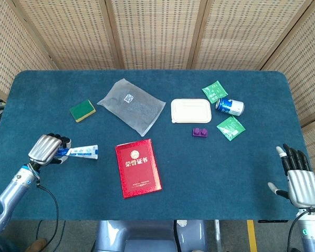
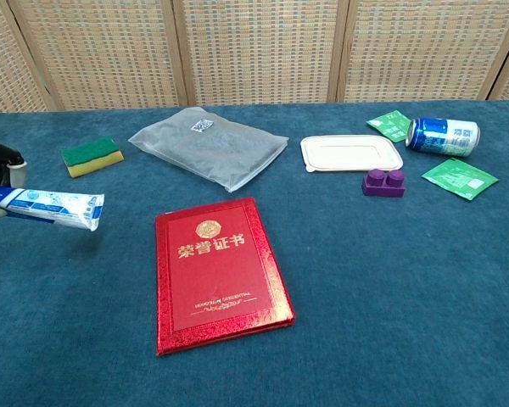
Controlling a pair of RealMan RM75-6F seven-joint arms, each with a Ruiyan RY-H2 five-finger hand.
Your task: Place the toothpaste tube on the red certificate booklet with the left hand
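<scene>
The red certificate booklet [image 1: 138,167] lies flat on the blue table, near its front middle, also plain in the chest view [image 2: 218,271]. My left hand [image 1: 46,149] at the left side grips the cap end of the white and blue toothpaste tube [image 1: 82,152]. The tube [image 2: 53,208] points right toward the booklet and sits to its left, apart from it. Only the fingers of the left hand [image 2: 0,161] show at the chest view's left edge. My right hand [image 1: 299,176] hovers over the front right corner, fingers apart, holding nothing.
A green and yellow sponge [image 1: 82,110], a grey plastic bag [image 1: 131,105], a white lidded box [image 1: 191,111], a purple brick [image 1: 200,132], a blue can [image 1: 230,106] and two green sachets [image 1: 214,91] [image 1: 230,128] lie across the back half of the table [image 1: 210,168].
</scene>
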